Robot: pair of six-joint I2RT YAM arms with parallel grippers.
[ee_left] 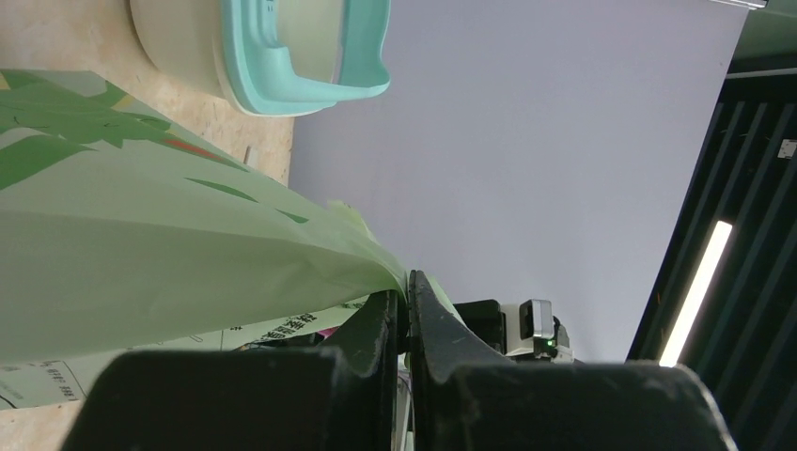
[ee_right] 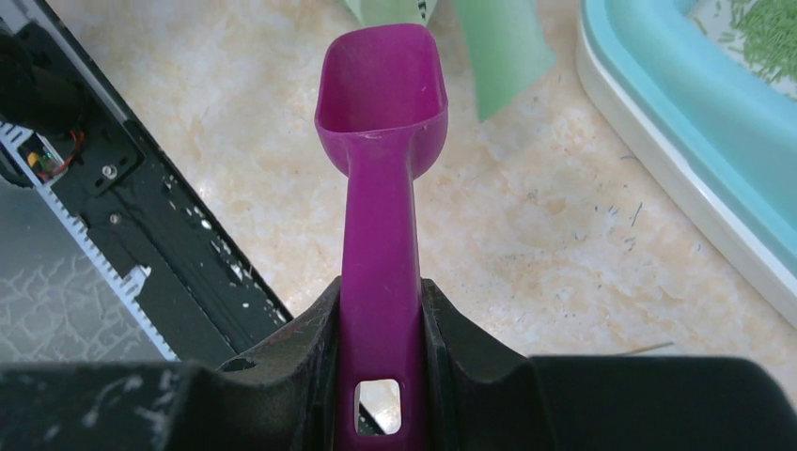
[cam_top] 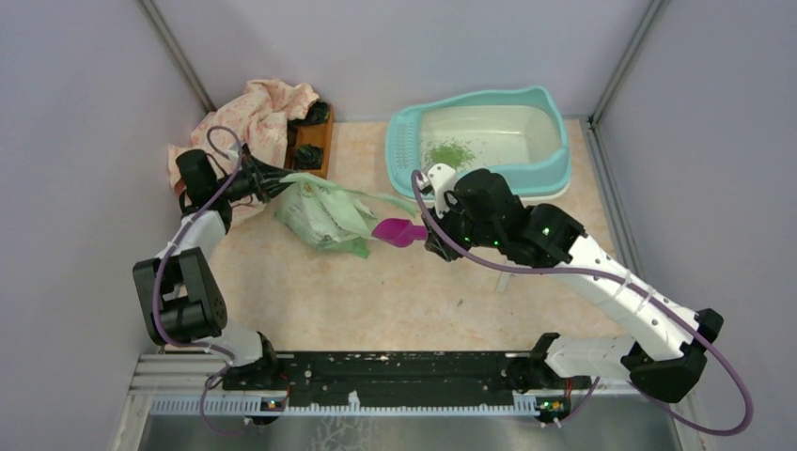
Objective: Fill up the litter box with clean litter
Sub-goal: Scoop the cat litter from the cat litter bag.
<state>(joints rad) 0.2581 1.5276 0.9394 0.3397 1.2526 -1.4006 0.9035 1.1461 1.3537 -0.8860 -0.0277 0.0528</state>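
Since the clean litter (cam_top: 451, 150) is loose, lift it only in the empty scoop (ee_right: 381, 85), clamped at its handle by the right gripper (ee_right: 381, 315).

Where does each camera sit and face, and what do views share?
Top external: above and behind the bases, looking down; both arms show.
Left wrist: looks along the left gripper, shut on the bag, toward the litter box.
Right wrist: looks along the right gripper, shut on the purple scoop.
Shared: all three show bag and litter box.
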